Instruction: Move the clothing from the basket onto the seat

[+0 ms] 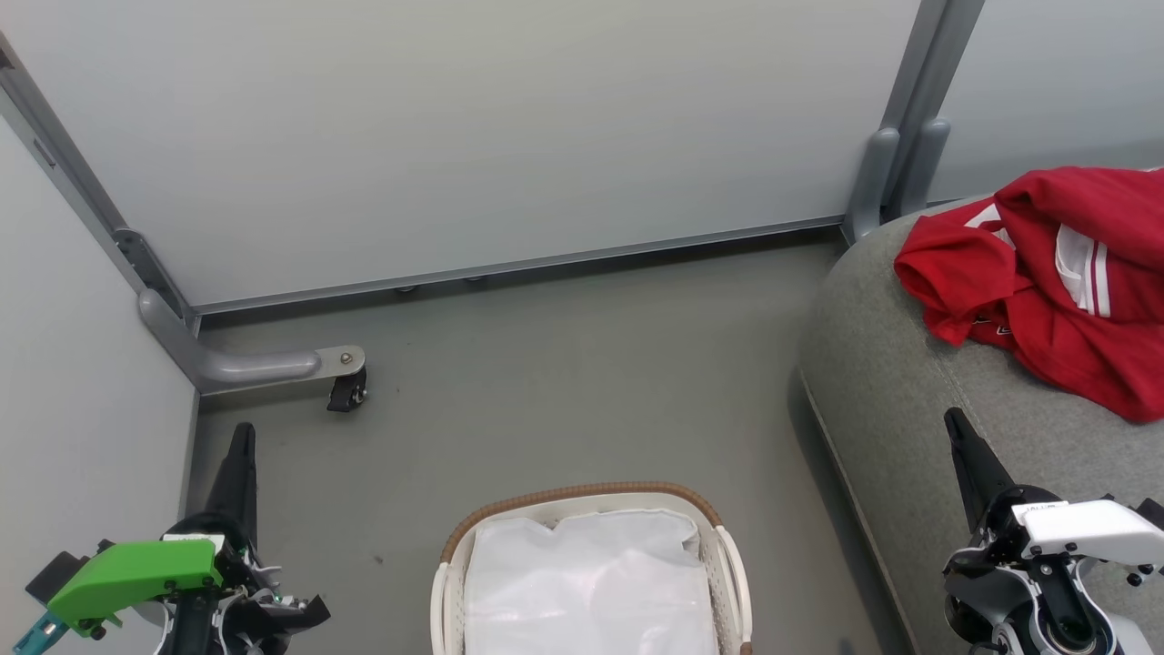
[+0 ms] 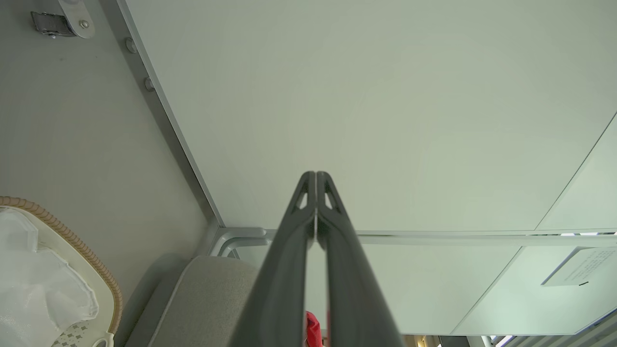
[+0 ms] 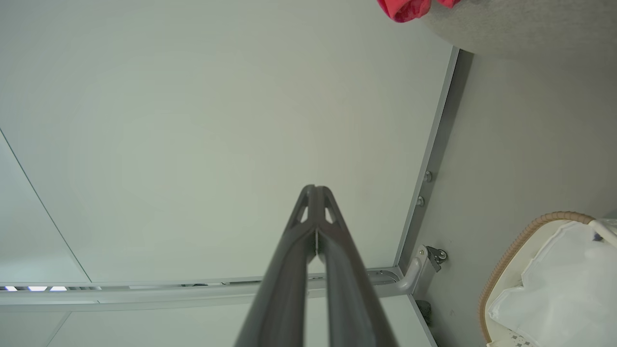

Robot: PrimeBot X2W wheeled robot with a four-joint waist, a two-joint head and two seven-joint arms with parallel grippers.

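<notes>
Where the seat (image 1: pixel 891 400) curves, the clothing (image 1: pixel 1064 282) lies crumpled, bright red, white-striped.

— What stands on the floor (image 1: pixel 564 364)?
— The basket (image 1: pixel 582 493) at the near edge, the seat (image 1: pixel 909 409) to its right, and a castor (image 1: pixel 346 393) further left.
— And on the seat?
— The clothing (image 1: pixel 1073 291), crumpled in a heap towards the far side. The basket holds a white liner (image 1: pixel 587 582).
</notes>
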